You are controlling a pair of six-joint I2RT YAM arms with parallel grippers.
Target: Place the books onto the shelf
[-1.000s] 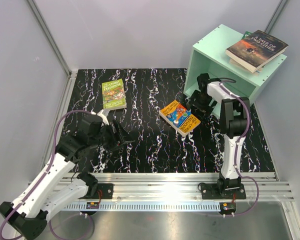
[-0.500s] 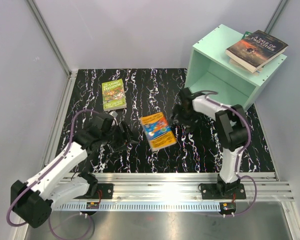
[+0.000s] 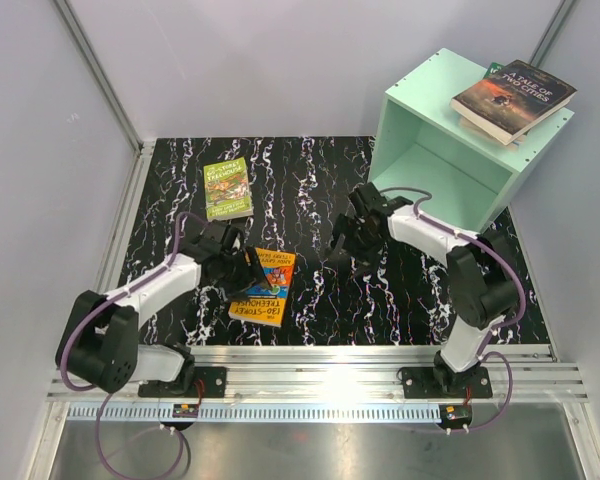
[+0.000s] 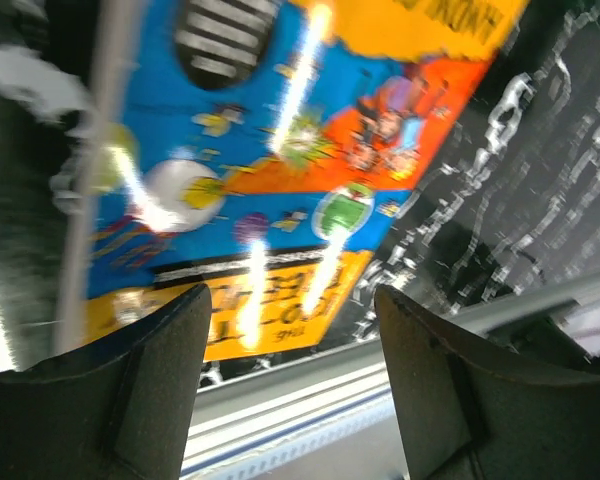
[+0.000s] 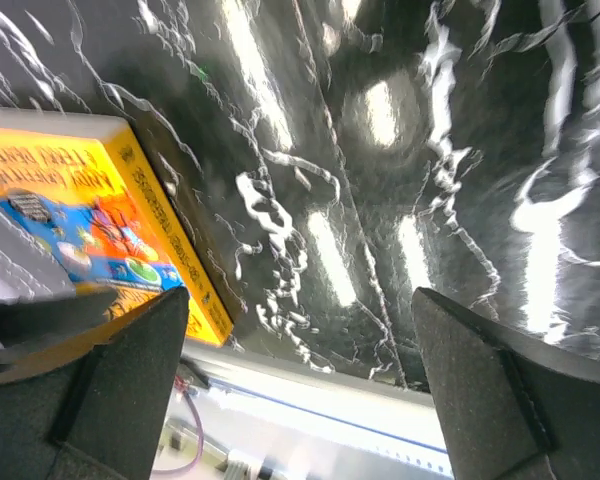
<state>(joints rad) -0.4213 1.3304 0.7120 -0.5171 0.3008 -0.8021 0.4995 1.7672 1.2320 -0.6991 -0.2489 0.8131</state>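
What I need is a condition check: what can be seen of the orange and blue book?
The orange and blue book is a thin, closed paperback with a glossy cartoon cover and a yellow-orange title band. It lies flat, cover up and skewed, on the black marbled mat near its front edge. The left gripper hangs over its far-left corner, jaws apart; contact cannot be judged.

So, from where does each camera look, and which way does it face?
Top external: above and behind the robot, facing down on the table, the shelf, the left arm and the right arm.
Left wrist: on the left arm, facing down at the orange-blue book; the left gripper shows, fingers apart.
Right wrist: on the right arm, facing down at the table; the right gripper shows, fingers wide apart.
Shared: all three views show the orange-blue book.
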